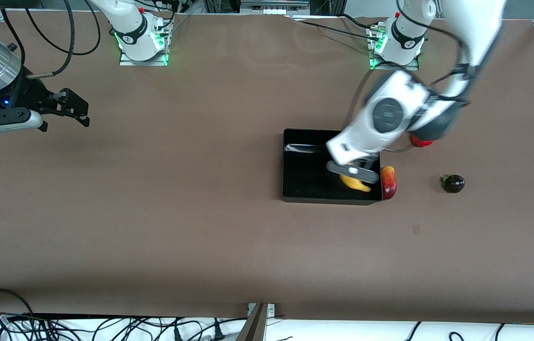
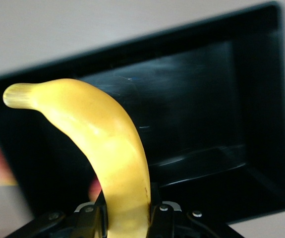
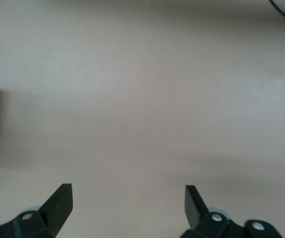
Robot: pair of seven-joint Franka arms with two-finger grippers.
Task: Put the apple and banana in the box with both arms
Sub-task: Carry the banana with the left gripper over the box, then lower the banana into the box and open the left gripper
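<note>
My left gripper [image 1: 356, 178] is shut on the yellow banana [image 1: 357, 183] and holds it over the black box [image 1: 307, 176], at the box's end toward the left arm. In the left wrist view the banana [image 2: 102, 144] curves up from between the fingers [image 2: 90, 218] above the box floor [image 2: 206, 109]. A reddish patch [image 2: 94, 189] shows beside the banana; I cannot tell what it is. A round red fruit [image 1: 422, 141] is mostly hidden under the left arm; I cannot tell if it is the apple. My right gripper [image 1: 77, 108] waits open and empty over bare table [image 3: 128, 196].
An elongated red-yellow fruit [image 1: 389, 182] lies against the box's outer wall toward the left arm's end. A dark purple fruit [image 1: 453, 183] sits farther toward that end. Cables lie along the table's front edge.
</note>
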